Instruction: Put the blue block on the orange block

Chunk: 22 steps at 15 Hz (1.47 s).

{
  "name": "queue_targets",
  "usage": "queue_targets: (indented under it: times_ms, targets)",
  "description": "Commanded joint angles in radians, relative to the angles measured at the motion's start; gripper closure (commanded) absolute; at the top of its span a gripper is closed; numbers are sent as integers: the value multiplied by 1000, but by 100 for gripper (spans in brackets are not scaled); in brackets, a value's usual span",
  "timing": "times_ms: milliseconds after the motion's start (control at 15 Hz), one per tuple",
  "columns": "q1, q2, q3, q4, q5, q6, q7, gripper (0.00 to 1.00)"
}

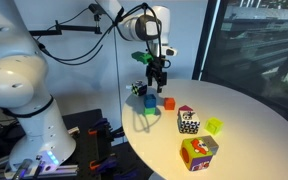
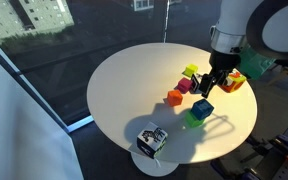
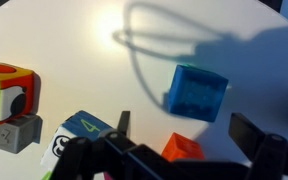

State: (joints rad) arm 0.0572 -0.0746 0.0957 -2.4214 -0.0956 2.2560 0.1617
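Both exterior views oblique from different sides of the shared round table [image 1: 254, 110], wrist view close above it.

gripper [image 1: 159, 82] is hovering over table [image 1: 244, 110] (fingers pointing down) | blue block [image 1: 149, 101] is sitting at its 7 o'clock | orange block [image 1: 168, 102] is lying at blue block's 3 o'clock, near

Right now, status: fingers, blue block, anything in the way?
Gripper open, fingers empty, hovering over the blocks. Blue block on green block, apart from orange block. Small patterned cube close by; might crowd the grasp.
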Motion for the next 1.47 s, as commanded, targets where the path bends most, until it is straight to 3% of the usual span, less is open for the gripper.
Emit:
queue_targets:
  times_ms: [0, 1333, 1400]
  targets:
    - [10, 22, 5, -21, -24, 41, 42, 0]
    - [57, 148, 2, -26, -54, 118, 63, 0]
    - [58, 151, 2, -25, -60, 119, 65, 25]
